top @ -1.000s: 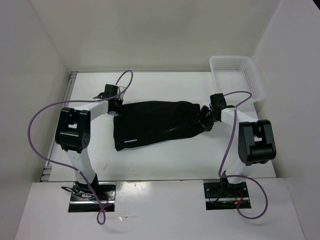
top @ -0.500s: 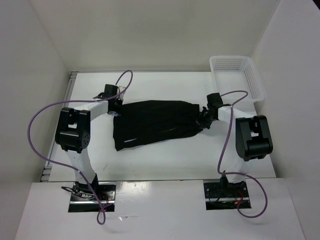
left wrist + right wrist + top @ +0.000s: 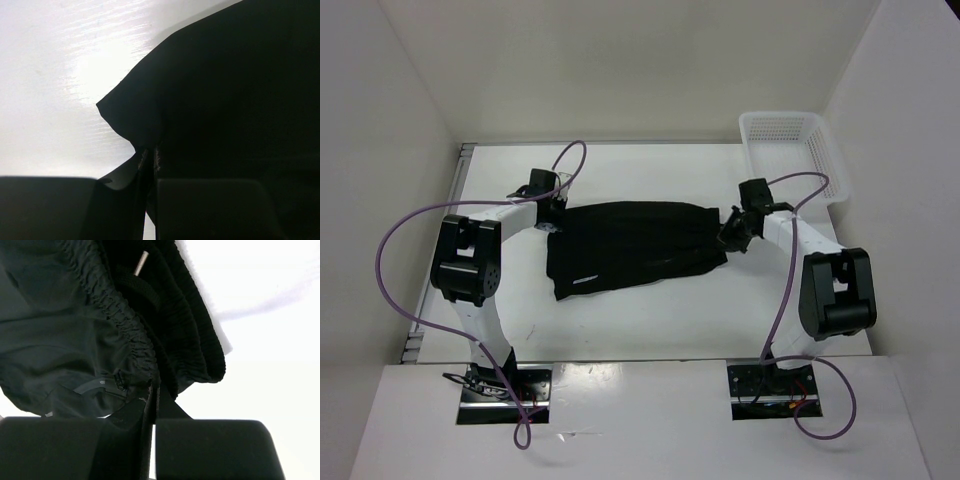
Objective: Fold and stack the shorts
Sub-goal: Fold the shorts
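Observation:
The black shorts lie spread across the middle of the table, with a small white logo near the front left edge. My left gripper is at their back left corner. In the left wrist view it is shut on a fold of the shorts. My right gripper is at the right end. In the right wrist view it is shut on the gathered waistband, beside a drawstring tip.
A white mesh basket stands at the back right corner of the table. White walls close in the left, back and right sides. Purple cables loop from both arms.
My right gripper has shut on the waistband and its arm has swung a little to the right. The left gripper has closed tighter on the corner. The front left edge of the shorts shifted slightly.

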`<state>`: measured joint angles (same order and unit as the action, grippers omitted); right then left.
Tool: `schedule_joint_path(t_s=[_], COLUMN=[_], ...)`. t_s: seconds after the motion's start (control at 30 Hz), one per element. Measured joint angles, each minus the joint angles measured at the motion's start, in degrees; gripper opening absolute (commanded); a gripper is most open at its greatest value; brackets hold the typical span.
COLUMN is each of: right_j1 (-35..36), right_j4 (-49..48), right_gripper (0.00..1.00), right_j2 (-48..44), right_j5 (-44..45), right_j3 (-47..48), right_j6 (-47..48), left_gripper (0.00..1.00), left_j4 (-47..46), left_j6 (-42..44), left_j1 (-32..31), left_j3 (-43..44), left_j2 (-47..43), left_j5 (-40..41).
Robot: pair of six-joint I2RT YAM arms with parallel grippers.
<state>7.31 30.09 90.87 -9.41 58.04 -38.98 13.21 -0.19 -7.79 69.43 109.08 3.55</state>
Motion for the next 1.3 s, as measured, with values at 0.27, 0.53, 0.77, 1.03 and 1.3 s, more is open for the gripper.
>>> schedule_joint_path(t_s=[0.27, 0.53, 0.77, 1.03, 1.3], right_j1=[-2.8, -3.6, -3.6, -3.7, -3.7], right_j4=[0.2, -1.8, -4.3, -7.4, -6.0], right_gripper=[0.72, 0.84, 0.84, 0.18, 0.00], right_j2=[-0.3, -0.2, 2.3, 5.5, 4.3], right_j5=[-0.4, -2.3, -5.1, -7.9, -4.8], right_j3=[-5.0, -5.5, -7.7, -7.5, -6.2], right_j6=[-2.0, -2.9, -4.7, -5.4, -4.0], left_gripper=[0.22, 0.27, 0.28, 0.29, 0.44], left_j4=[0.0, 0.1, 0.2, 0.4, 2.8], left_j6=[0.0, 0.0, 0.0, 0.0, 0.0], left_j1=[0.0, 0.2, 0.3, 0.3, 0.3], left_j3=[0.0, 0.0, 0.0, 0.0, 1.1], left_j2=[0.0, 0.0, 0.0, 0.0, -0.1], left_j5=[0.0, -0.7, -1.1, -1.4, -2.5])
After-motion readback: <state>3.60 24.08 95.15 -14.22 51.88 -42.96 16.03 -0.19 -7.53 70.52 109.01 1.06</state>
